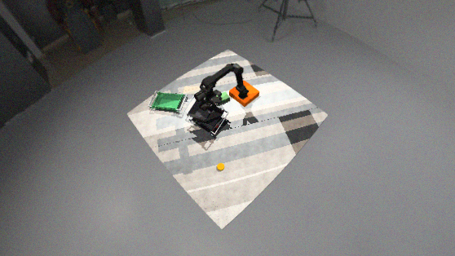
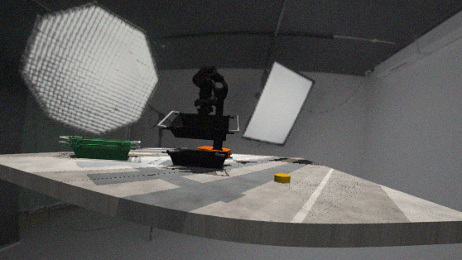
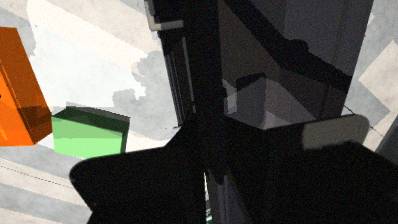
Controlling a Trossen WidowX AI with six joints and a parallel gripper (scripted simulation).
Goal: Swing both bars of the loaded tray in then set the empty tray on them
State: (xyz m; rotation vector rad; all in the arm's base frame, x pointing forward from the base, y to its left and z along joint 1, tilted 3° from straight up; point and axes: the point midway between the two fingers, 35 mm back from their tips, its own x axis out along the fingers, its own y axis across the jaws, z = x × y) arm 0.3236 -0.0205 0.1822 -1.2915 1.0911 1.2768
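My gripper (image 1: 209, 104) (image 2: 204, 113) (image 3: 203, 117) is shut on a black tray (image 1: 204, 113) (image 2: 200, 125) by its wall. The tray hangs in the air, close to level, with light wire bars out at both ends. A second black tray (image 2: 199, 159) stands on the table below it in the exterior view, with a gap between them. In the top view the held tray and arm cover most of it; a small red spot shows there. Its load and the position of its bars cannot be made out.
A green tray (image 1: 169, 101) (image 2: 100, 150) with wire bars stands to the left. An orange block (image 1: 254, 93) (image 3: 17, 95) is at the arm's foot, with a light green block (image 1: 225, 96) (image 3: 87, 137) beside it. A yellow disc (image 1: 220, 166) (image 2: 282, 178) lies nearer the front.
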